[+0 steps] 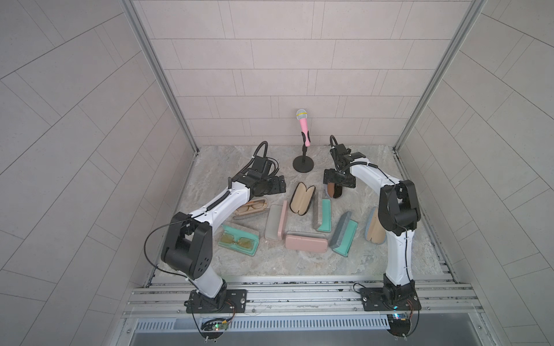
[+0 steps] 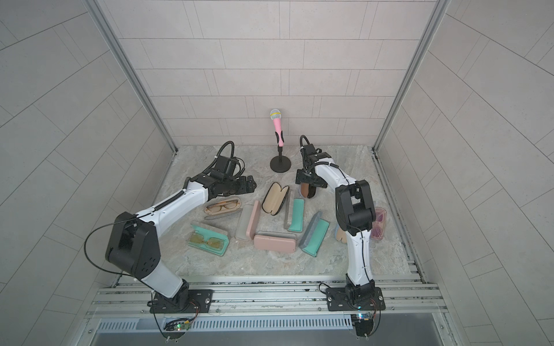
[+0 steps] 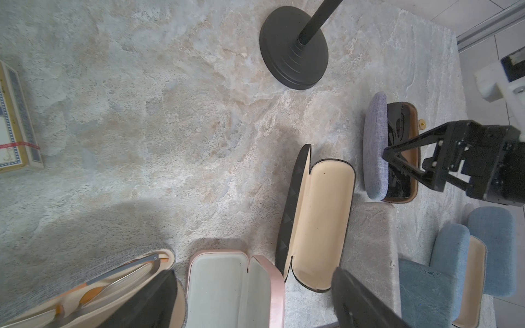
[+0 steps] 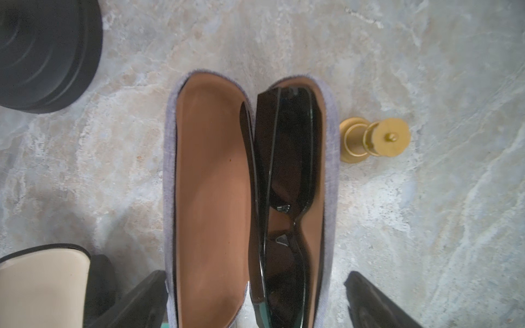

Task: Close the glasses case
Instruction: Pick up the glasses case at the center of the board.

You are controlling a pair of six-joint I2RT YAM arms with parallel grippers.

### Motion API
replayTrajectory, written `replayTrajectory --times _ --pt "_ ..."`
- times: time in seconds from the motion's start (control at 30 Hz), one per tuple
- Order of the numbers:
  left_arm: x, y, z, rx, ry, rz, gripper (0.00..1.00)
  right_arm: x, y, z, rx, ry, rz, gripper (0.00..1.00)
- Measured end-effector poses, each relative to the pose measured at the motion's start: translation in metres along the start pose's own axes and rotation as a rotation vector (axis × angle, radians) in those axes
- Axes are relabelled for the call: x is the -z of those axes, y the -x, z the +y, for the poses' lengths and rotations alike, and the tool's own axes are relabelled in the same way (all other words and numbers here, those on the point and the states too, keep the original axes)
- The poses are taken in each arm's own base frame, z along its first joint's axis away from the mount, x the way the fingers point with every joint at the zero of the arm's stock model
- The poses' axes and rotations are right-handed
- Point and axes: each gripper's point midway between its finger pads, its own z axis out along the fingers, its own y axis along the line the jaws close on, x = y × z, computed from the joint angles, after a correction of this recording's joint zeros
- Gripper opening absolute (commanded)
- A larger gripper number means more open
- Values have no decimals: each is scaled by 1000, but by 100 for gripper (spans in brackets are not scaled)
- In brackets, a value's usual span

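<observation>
A grey fabric glasses case (image 4: pixel 210 184) with brown lining lies open on the stone table, with black sunglasses (image 4: pixel 289 159) in one half. In both top views the case (image 1: pixel 334 190) (image 2: pixel 308 190) sits at the back right, just under my right gripper (image 1: pixel 337 179) (image 2: pixel 307 178). The right gripper (image 4: pixel 255 286) is open, one finger on each side of the case's near end, and holds nothing. My left gripper (image 1: pixel 278 184) (image 3: pixel 252 286) is open and empty. It hovers over an open pink case (image 3: pixel 227 284), beside an open black case (image 3: pixel 318 221).
A microphone stand (image 1: pixel 303 164) stands behind the cases. A small gold piece (image 4: pixel 375 140) lies close to the grey case. Several other cases lie mid-table: a teal one with yellow glasses (image 1: pixel 238 239), an open pink one (image 1: pixel 305 243), grey-teal ones (image 1: pixel 344 233), a blue one (image 1: pixel 374 227).
</observation>
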Motion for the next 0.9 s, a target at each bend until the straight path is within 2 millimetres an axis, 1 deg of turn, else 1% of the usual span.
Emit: replayTrajectory --times 0.33,0.57,0.73,0.8,0.9 --pt "-13 -4 3 -6 12 30 91 -10 3 7 -3 25 22 100" --pt "-14 -3 3 -11 12 32 90 -16 5 9 -2 23 30 100" --pt "-16 0 1 -13 9 32 88 -21 5 9 -2 18 42 100" --pt "-16 0 1 -14 9 33 86 -22 5 9 0 18 44 97" --pt "-17 -1 1 -14 10 34 84 -21 6 9 3 20 43 87"
